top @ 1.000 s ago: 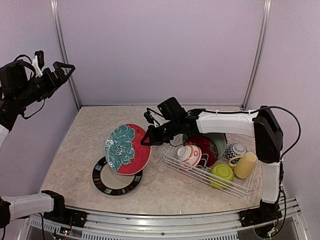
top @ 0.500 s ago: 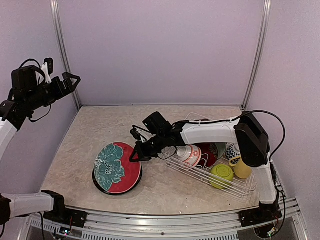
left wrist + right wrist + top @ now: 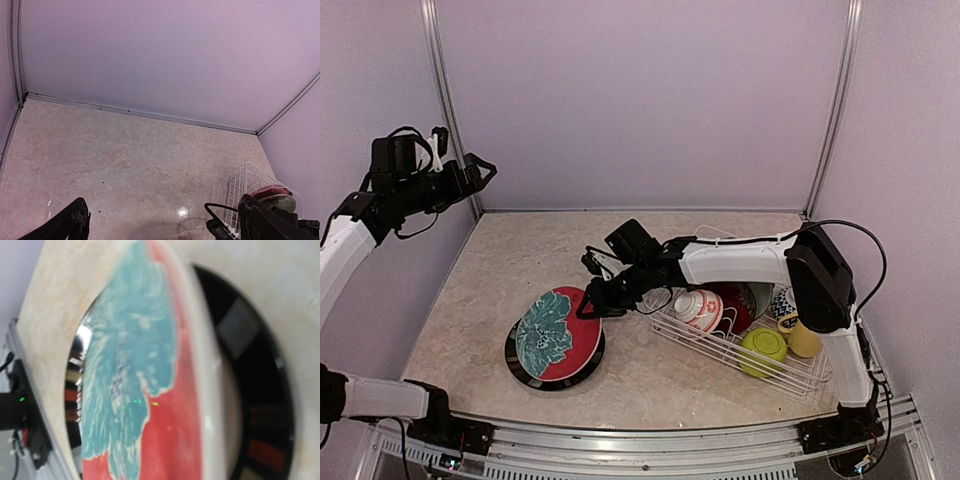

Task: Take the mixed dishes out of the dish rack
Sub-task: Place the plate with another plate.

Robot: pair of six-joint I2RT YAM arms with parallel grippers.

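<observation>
While the right gripper [image 3: 592, 303] reaches low over the table [image 3: 500, 260] from the rack's side, we find its tips right at the upper-right rim of the floral plate [image 3: 552, 338]. That red-and-teal plate lies face up on the black-rimmed plate [image 3: 535, 381], near the rack [image 3: 692, 338] and to its left. The edge nearest the gripper seems a little raised, so the floral plate looks slightly tilted. We cannot tell whether the right jaws pinch the rim or stand just off it. The overhead view is too small there, and the right wrist view shows only the plate's face at a slant, filling much of the frame, with the dark ring of the lower plate beyond it and no fingers. In the rack we see a red-white bowl [image 3: 698, 308], a red plate [image 3: 732, 300], a lime bowl [image 3: 762, 345], a blue-white bowl [image 3: 785, 305] and a yellow mug [image 3: 804, 340]. The left gripper [image 3: 480, 172] hangs high at the left wall, well apart from every dish, its jaws spread wide and holding nothing.
</observation>
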